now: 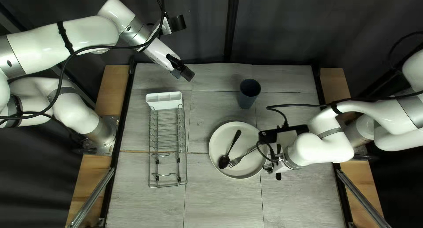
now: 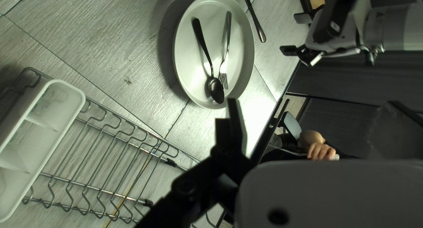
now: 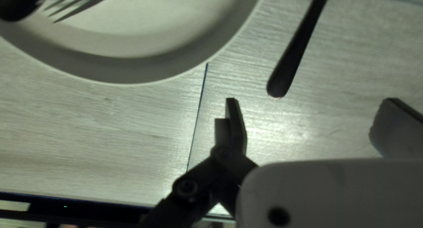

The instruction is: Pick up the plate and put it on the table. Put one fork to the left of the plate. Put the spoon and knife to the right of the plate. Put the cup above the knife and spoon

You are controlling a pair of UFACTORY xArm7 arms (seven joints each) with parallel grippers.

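While the dish rack (image 1: 168, 142) stood on the left of the table, its long side running near to far and its white holder (image 1: 164, 100) at the far end, the left pincer (image 1: 182, 74) hung above the far side, a little right of it. Its two fingers were spread wide, and it had hold of nothing. The plate lay well off from it, nearer and to the right. Only the left wrist view gave me a person's hand (image 2: 321, 152), out past the table's near edge.

To the right of the rack came the plate (image 1: 216, 155), with two pieces lying in it. The spoon (image 1: 224, 162) was the left one, its bowl toward the near left rim and its handle toward the far side; the fork (image 1: 237, 161) slanted beside it, tines near the spoon's bowl, handle toward the far right. The cup (image 1: 249, 89) stood upright beyond the plate, and just the top left view showed it.

Right of the plate, both wrist views let me see a dark handle (image 3: 297, 47) on the table, which the right arm partly hid from above. The right pincer (image 1: 273, 171) was just to the plate's right, on the near side, fingers wide apart, gripping nothing. The handle's end lay ahead of that gap, near the fingers, and the plate's rim curved past ahead of one finger.
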